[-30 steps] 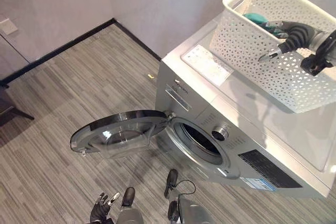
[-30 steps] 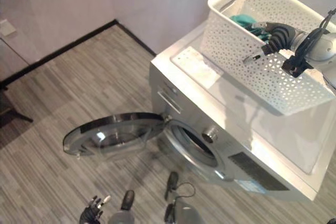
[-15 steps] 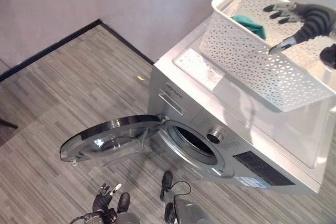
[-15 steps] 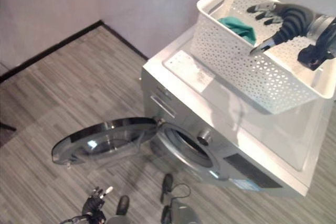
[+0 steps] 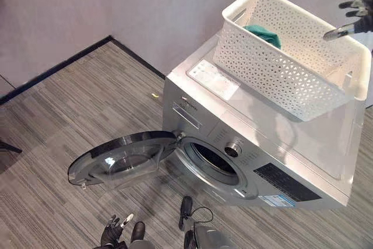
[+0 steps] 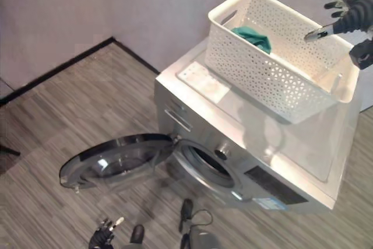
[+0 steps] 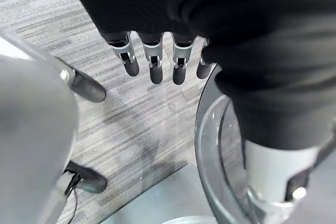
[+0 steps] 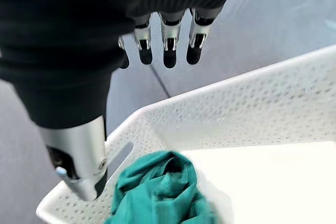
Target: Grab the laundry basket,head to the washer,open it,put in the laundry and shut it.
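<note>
Grey plank flooring lies under the idle, relaxed left hand (image 5: 115, 232) and the washer's swung-open door (image 5: 122, 157). On the washing machine (image 5: 274, 144) sits the white laundry basket (image 5: 280, 68), a teal garment (image 5: 263, 34) in its far corner. Above its near end hovers the right hand (image 6: 344, 13), fingers spread and empty; loading is in hand, so it should reach in and grasp the cloth.

One washer (image 5: 256, 144), one basket (image 5: 291, 80), one cloth (image 5: 263, 34)

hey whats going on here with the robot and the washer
The robot is loading laundry. The white laundry basket sits on top of the washer, whose door hangs open. A teal cloth lies in the basket. The right hand hovers open above the basket, holding nothing. The left hand hangs open low near the door.
</note>
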### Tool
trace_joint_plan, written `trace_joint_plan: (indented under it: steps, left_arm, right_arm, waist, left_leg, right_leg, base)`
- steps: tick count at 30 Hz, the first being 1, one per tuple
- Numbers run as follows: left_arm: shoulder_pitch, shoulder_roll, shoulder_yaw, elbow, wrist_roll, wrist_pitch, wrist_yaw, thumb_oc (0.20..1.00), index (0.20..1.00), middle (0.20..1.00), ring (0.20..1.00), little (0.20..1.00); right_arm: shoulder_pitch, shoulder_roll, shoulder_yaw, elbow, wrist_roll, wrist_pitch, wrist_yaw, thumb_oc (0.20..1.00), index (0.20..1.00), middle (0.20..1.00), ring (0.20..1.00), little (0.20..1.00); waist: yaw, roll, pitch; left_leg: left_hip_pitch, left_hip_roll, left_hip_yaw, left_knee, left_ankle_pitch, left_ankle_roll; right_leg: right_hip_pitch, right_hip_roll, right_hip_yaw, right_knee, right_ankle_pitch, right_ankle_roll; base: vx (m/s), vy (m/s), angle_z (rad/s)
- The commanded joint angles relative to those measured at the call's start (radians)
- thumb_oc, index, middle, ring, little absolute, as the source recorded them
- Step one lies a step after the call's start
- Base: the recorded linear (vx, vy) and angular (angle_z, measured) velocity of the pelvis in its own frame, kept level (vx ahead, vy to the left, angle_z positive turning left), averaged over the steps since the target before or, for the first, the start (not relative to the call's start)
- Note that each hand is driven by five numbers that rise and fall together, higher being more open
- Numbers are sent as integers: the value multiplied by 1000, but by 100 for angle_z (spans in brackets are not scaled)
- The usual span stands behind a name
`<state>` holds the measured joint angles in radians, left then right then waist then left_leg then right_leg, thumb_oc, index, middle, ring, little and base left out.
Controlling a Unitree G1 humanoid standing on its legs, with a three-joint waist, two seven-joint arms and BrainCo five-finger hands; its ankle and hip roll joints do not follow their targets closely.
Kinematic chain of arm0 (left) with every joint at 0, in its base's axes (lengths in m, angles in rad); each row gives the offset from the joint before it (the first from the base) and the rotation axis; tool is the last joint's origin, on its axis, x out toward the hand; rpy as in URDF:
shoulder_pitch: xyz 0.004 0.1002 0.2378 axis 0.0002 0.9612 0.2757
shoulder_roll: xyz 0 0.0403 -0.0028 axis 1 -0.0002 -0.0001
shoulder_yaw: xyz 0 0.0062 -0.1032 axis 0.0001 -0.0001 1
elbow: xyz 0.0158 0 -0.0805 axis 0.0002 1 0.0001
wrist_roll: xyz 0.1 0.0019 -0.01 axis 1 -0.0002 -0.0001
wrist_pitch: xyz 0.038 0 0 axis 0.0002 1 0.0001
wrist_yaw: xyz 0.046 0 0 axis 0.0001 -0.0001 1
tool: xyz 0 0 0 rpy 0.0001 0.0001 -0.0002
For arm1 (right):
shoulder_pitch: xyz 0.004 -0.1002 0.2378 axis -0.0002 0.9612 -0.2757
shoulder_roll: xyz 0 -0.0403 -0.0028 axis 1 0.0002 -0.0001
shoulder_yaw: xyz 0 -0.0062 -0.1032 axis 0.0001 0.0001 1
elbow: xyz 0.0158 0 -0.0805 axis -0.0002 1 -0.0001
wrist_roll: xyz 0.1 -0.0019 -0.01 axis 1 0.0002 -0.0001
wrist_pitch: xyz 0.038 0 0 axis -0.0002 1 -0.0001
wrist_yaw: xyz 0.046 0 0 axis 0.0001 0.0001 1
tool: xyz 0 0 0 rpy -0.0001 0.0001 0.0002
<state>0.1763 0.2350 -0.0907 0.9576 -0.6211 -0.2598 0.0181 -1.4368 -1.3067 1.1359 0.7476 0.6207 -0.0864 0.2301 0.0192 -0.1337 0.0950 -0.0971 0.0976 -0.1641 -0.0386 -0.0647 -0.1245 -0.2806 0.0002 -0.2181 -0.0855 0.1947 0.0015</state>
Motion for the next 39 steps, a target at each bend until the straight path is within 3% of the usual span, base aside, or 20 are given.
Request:
trace_joint_plan:
  steps: [1, 6, 18, 25, 28, 39]
  left_arm:
    - [-27, 74, -5, -34, -19, -35, 1, 1000, 1000, 1000, 1000, 1000]
    - [-30, 85, -4, -36, -34, -36, 5, 1000, 1000, 1000, 1000, 1000]
    - [-36, 88, -12, -75, -57, -41, 0, 1000, 1000, 1000, 1000, 1000]
    - [-42, 89, -17, -119, -68, -38, -11, 1000, 1000, 1000, 1000, 1000]
    - [-43, 83, -20, -145, -71, -38, -19, 1000, 1000, 1000, 1000, 1000]
    - [-50, 75, -12, -159, -94, -43, -24, 1000, 1000, 1000, 1000, 1000]
  right_arm:
    - [-168, -22, -3, 99, -19, -4, -52, 1000, 1000, 1000, 1000, 1000]
    - [-182, 36, 1, 131, -48, 10, -51, 1000, 1000, 1000, 1000, 1000]
    - [-144, 52, 37, 94, -83, 19, -25, 1000, 1000, 1000, 1000, 1000]
    - [-102, 6, 176, -32, -143, 49, 67, 1000, 1000, 1000, 1000, 1000]
    - [-69, -33, 257, -175, -141, 49, 123, 1000, 1000, 1000, 1000, 1000]
    - [65, -69, 264, -377, -89, 50, 179, 1000, 1000, 1000, 1000, 1000]
  waist:
    - [34, -25, 66]
    - [51, -20, 80]
    - [65, -17, 110]
    - [68, -33, 130]
    - [67, -44, 144]
    - [70, -55, 155]
  left_leg:
    - [-6, 5, 37, -49, 108, 9]
    - [-39, 9, 20, -49, 127, 6]
    - [-62, 12, 6, -49, 139, 7]
    - [-73, 20, 7, -49, 138, 6]
    - [-73, 22, 9, -49, 134, 5]
    - [-57, 23, 26, -49, 126, 6]
  right_leg:
    - [95, -50, 42, 90, -193, 93]
    - [72, -44, 33, 96, -195, 87]
    - [50, -39, 24, 110, -201, 82]
    - [39, -36, 21, 115, -202, 80]
    - [34, -33, 26, 119, -202, 80]
    - [42, -31, 36, 127, -210, 83]
  base:
    - [-21, -31, 27]
    - [-7, -31, 21]
    - [-3, -4, 1]
    - [-18, -4, 5]
    - [-17, 0, 0]
    - [-18, 14, -4]
